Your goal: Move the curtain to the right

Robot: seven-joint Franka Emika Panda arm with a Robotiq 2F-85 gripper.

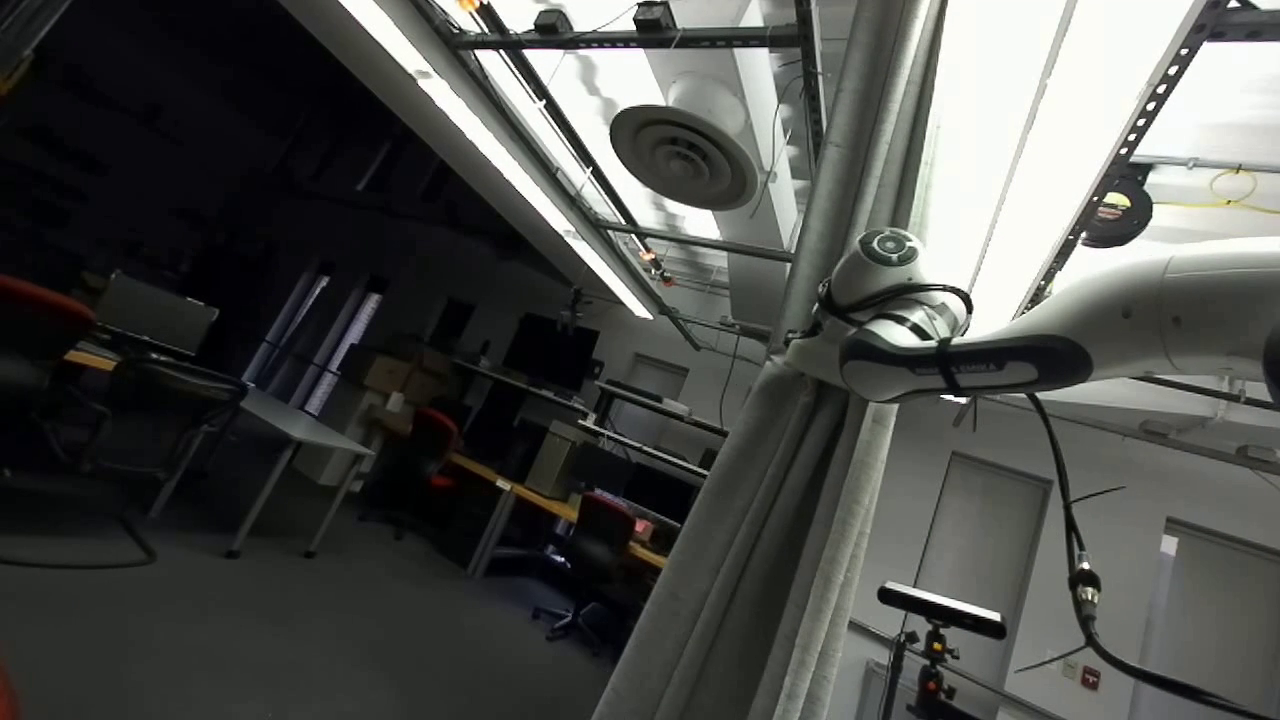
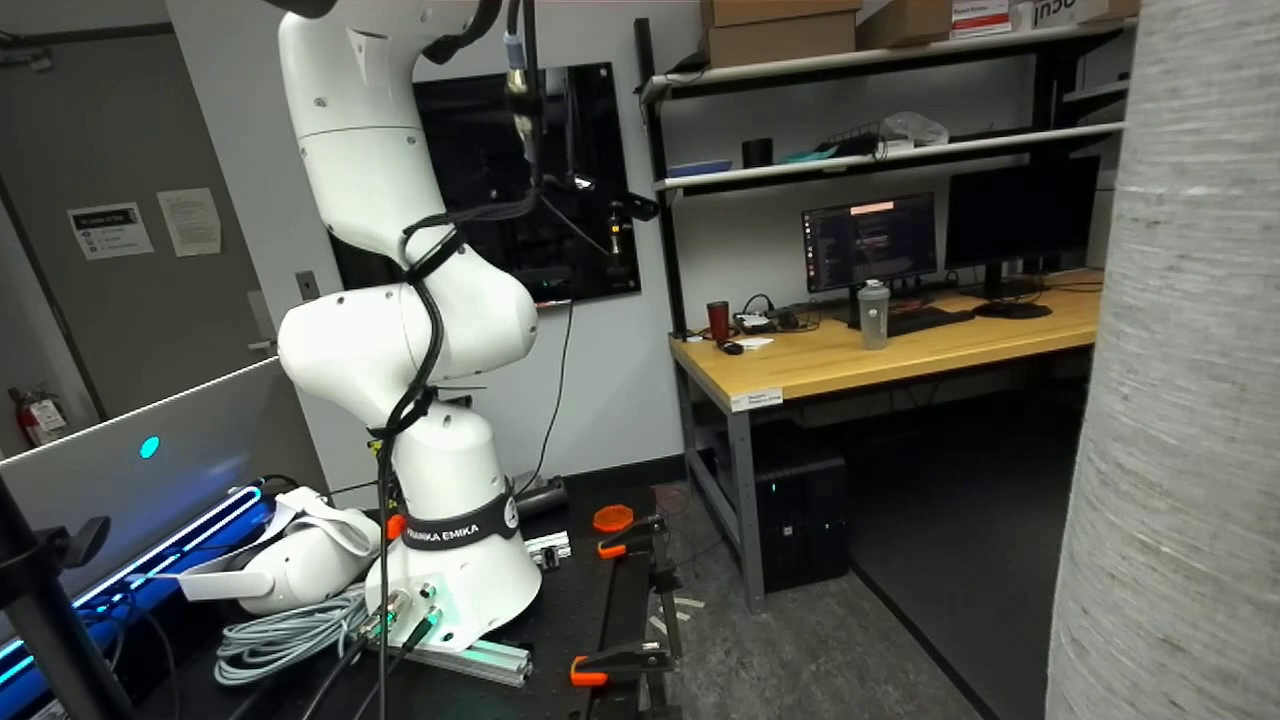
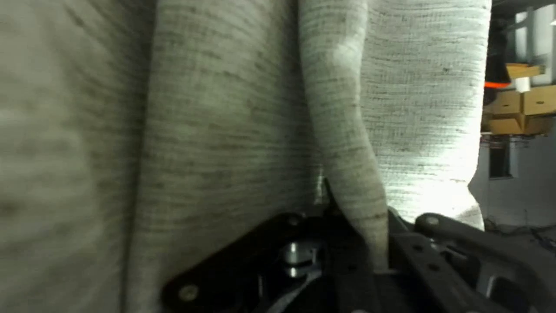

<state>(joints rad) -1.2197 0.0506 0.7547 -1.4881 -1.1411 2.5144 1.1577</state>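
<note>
The curtain (image 1: 730, 560) is a tall pale grey drape with long folds, hanging from the ceiling area in an exterior view. It also fills the right edge of an exterior view (image 2: 1180, 400) and most of the wrist view (image 3: 226, 108). My gripper (image 3: 358, 208) has a narrow fold of the curtain pinched between its two black fingers. The fold runs down deep between the fingers, and the fabric bends around them. The arm's wrist (image 1: 890, 320) reaches the curtain at mid-height in an exterior view; the fingers are hidden by the fabric there.
The arm's base (image 2: 450, 580) stands on a black table with a headset (image 2: 310, 560), cables and clamps. A desk (image 2: 720, 370) with monitors stands beyond. A camera on a stand (image 1: 940, 610) is near the arm's hanging cable (image 1: 1065, 500). Ceiling lights are close above.
</note>
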